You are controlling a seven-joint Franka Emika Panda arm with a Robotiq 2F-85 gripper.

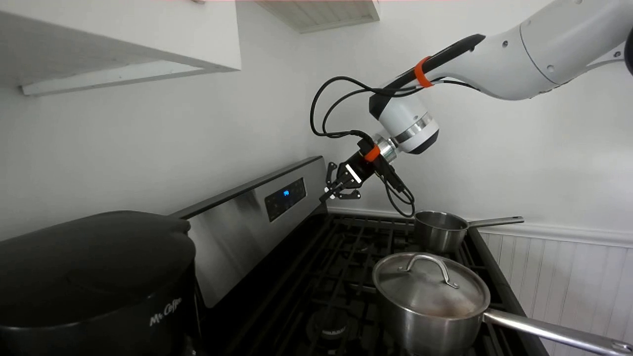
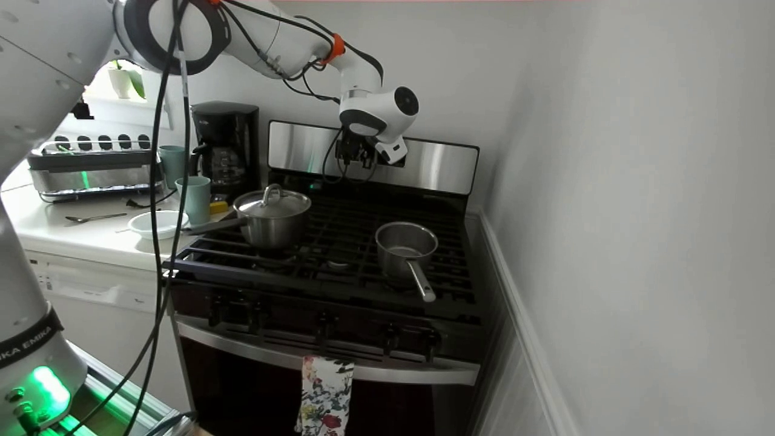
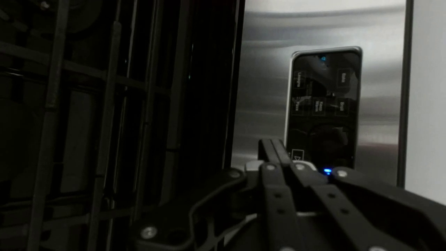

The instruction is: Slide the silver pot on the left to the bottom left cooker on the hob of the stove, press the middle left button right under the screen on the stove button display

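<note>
The silver pot, lid on, stands on the front left part of the hob, its long handle pointing out over the counter side. In both exterior views the stove carries a slanted button display with a dark central patch and the blue-lit screen. My gripper is shut, its two fingers together with nothing between them. In the wrist view its tips overlap the long edge of the dark patch, near the screen, which is partly covered by the gripper. Whether the tips touch the panel, I cannot tell.
A small lidless saucepan sits on the front right of the hob. Left of the stove, a black coffee maker, teal cups and a white bowl occupy the counter. A white cabinet overhangs it.
</note>
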